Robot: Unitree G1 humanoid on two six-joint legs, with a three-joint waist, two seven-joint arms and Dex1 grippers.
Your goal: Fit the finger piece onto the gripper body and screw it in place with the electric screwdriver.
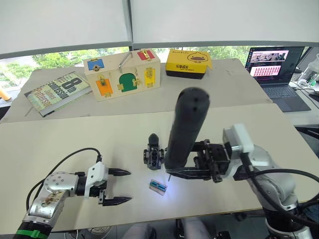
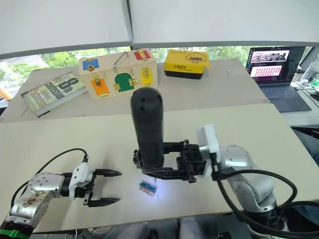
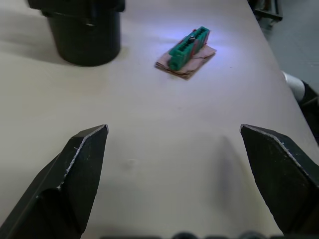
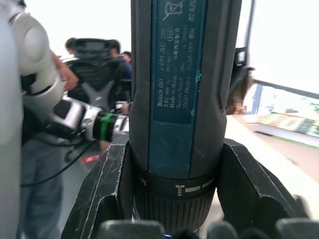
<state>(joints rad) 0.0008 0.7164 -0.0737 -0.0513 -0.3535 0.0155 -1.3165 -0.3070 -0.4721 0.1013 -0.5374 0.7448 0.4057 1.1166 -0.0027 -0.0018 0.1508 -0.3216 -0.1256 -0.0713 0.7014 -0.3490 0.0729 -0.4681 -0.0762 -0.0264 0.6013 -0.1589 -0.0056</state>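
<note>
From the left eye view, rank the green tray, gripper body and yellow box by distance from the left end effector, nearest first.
1. Green tray, on the table to the right of the left end effector.
2. Gripper body, farther right and back, beside the electric screwdriver.
3. Yellow box, on the rear table, right of the middle.

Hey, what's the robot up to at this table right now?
The right gripper holds the electric screwdriver upright, its lit tip well above the table beside the small green tray. The gripper body stands next to it. The left gripper hovers open and empty nearby.
</note>
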